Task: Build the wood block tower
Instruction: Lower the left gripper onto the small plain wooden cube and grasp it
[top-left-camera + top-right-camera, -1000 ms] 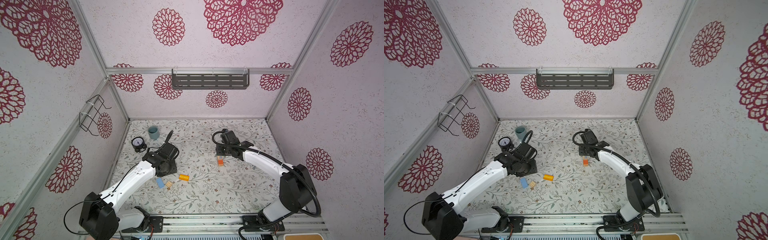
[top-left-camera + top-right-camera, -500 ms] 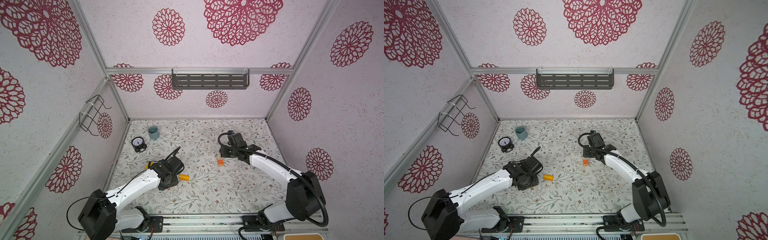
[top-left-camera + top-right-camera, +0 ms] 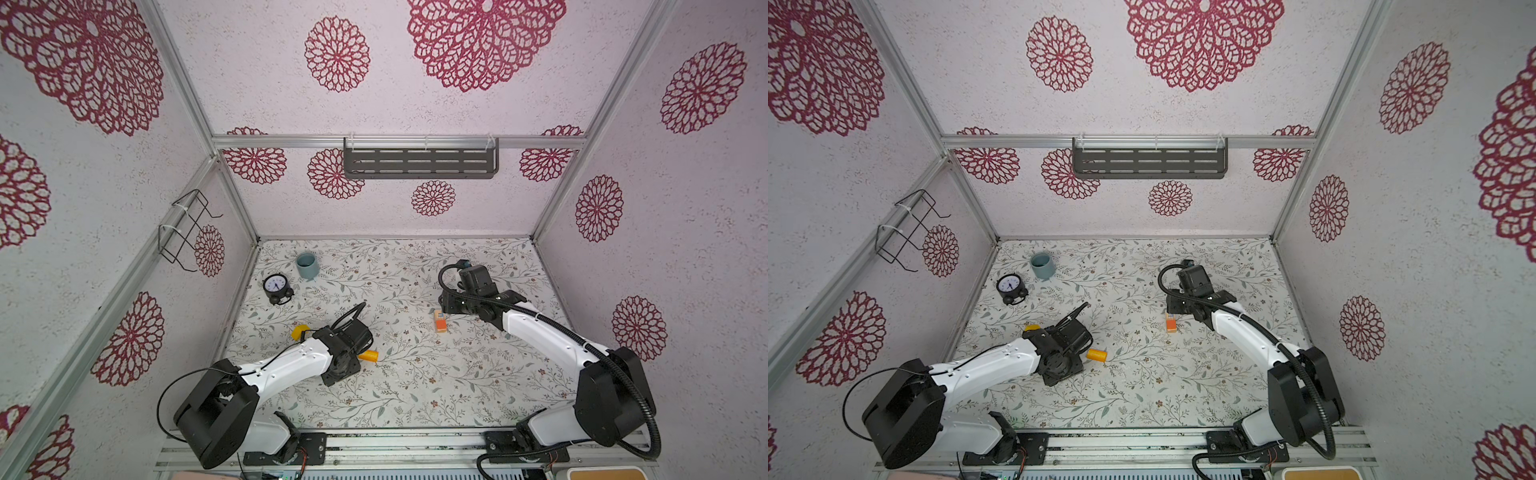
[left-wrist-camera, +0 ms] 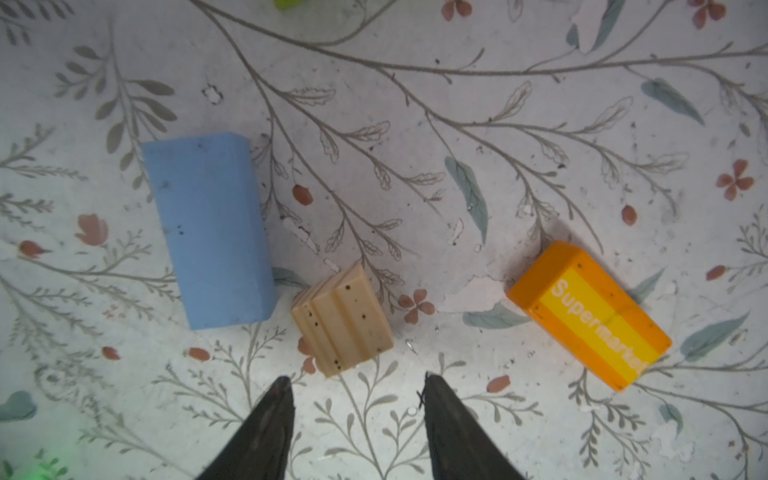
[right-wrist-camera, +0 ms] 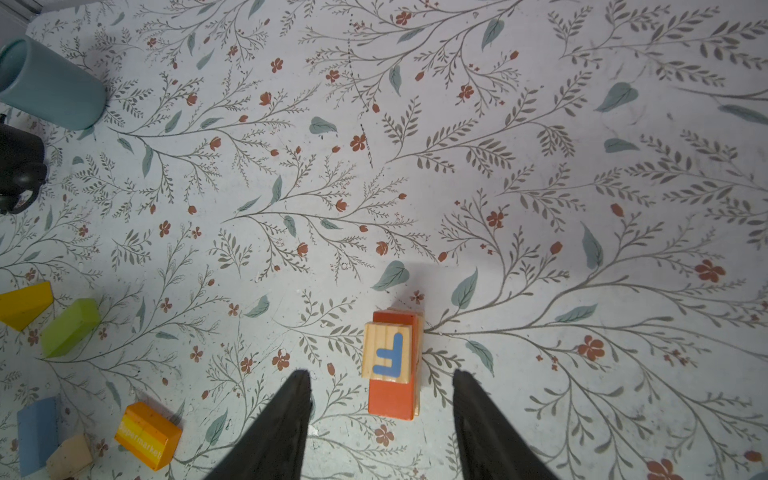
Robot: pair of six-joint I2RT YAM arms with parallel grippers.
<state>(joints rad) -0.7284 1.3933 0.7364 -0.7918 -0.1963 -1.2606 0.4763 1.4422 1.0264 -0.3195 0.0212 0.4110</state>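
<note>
The tower [image 5: 392,399] is a short stack: an orange block with a plain wooden cube marked with a blue F [image 5: 388,351] on top; in both top views it stands mid-table [image 3: 440,322] [image 3: 1170,323]. My right gripper [image 5: 382,376] hangs open above it, one finger on each side, touching nothing. My left gripper [image 4: 356,384] is open and empty just short of a plain wooden block [image 4: 343,318]. A light blue block [image 4: 210,230] lies beside that and an orange "Supermarket" block [image 4: 590,316] on the other side. The left wrist hides the blue and wooden blocks in both top views.
A yellow block [image 5: 25,303] and a green block [image 5: 70,326] lie near the left wall; the yellow one [image 3: 300,331] shows behind the left wrist. A grey-blue cup [image 3: 306,265] and a black clock [image 3: 276,286] stand at the back left.
The left arm has swung toward the front and come down over the blue and wooden blocks, covering them from above. The right gripper has shifted slightly to the right, still over the tower.
</note>
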